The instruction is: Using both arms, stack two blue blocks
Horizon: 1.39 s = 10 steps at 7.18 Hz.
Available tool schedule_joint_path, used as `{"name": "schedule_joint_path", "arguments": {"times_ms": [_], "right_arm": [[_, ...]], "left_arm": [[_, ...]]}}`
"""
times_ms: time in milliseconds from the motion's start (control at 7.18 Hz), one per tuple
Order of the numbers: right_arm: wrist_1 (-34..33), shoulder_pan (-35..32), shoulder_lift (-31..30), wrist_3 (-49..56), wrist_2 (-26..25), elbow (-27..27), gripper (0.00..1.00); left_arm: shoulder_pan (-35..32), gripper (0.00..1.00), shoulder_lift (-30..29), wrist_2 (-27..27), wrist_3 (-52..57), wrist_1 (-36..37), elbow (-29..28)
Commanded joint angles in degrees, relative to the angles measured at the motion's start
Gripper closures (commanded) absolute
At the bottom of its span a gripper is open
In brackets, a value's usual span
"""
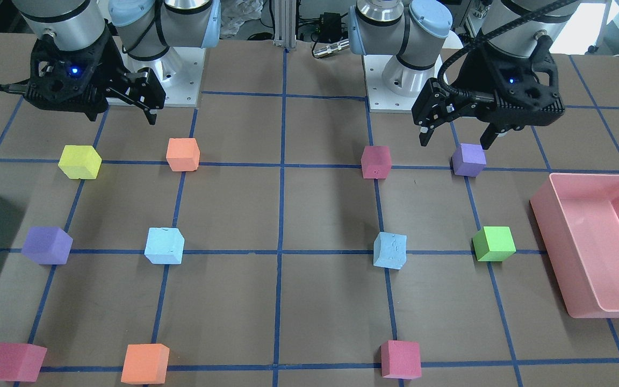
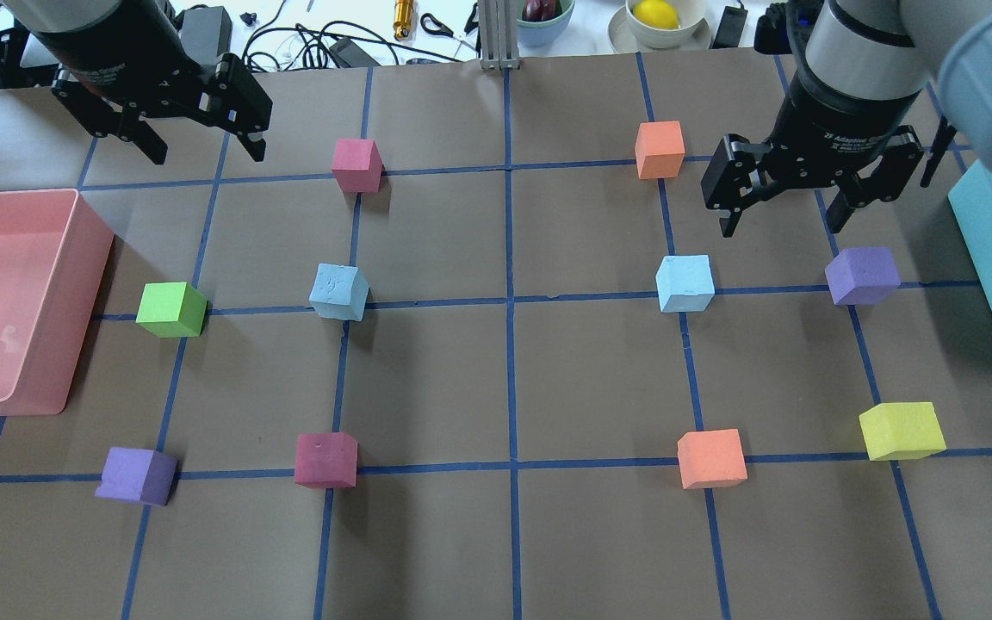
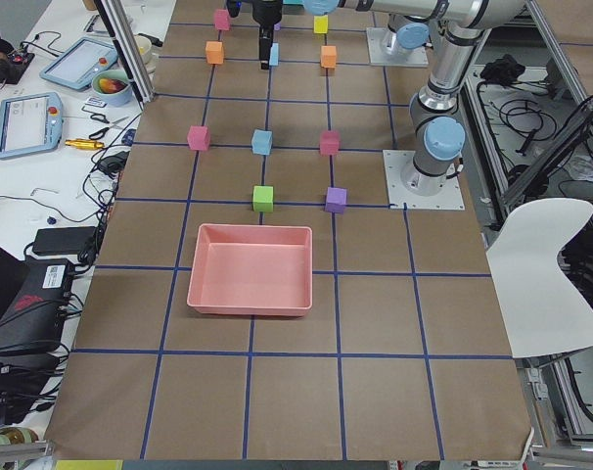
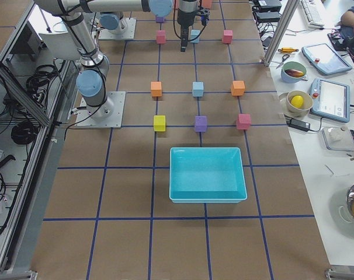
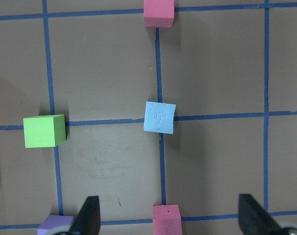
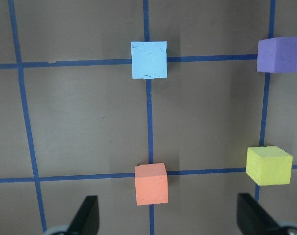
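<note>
- Progress: I'd judge zero, nothing is stacked and neither cube is held.
- left gripper [image 2: 206, 156]: jaws spread wide and empty. It hangs high over the left half of the table [image 2: 505, 534], about midway between the robot-side and operator-side edges, well clear of every cube.
- right gripper [image 2: 780, 227]: the same, wide and empty, high over the right half.
- left blue block [image 2: 338, 293]: flat on the table in the left half, about midway between the robot-side and operator-side edges. It sits slightly skewed to the tape grid.
- right blue block [image 2: 685, 282]: on the same mid row in the right half, square to the tape.
- The two blocks are well apart, one on each side of the centre tape line.
- Remaining, as I read it: each arm descends on the blue block in its own half and grasps it. One block then goes down as the base and the other is set squarely on top before release.
- Neighbouring cubes stand clear of both blue ones, so the approach looks open.
</note>
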<state>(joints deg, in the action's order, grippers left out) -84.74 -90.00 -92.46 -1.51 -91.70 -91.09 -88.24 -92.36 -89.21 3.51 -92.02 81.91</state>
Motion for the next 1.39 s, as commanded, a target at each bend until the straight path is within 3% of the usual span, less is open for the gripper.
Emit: {"name": "schedule_joint_path", "arguments": {"times_ms": [0,975,1253], "right_arm": [[0.0,0.0,0.0,0.0,-0.2,-0.1,0.00],[-0.8,0.3,1.0,0.8,0.7,-0.8,0.00],[-1.5,1.1,7.6,0.9,0.1,-1.2,0.00]], "left_arm": [[0.0,0.00,0.1,0.0,0.0,0.0,0.0],[0.1,0.00,0.1,0.0,0.0,-0.1,0.1],[0.0,0.00,0.1,0.0,0.0,-0.1,0.0]]}}
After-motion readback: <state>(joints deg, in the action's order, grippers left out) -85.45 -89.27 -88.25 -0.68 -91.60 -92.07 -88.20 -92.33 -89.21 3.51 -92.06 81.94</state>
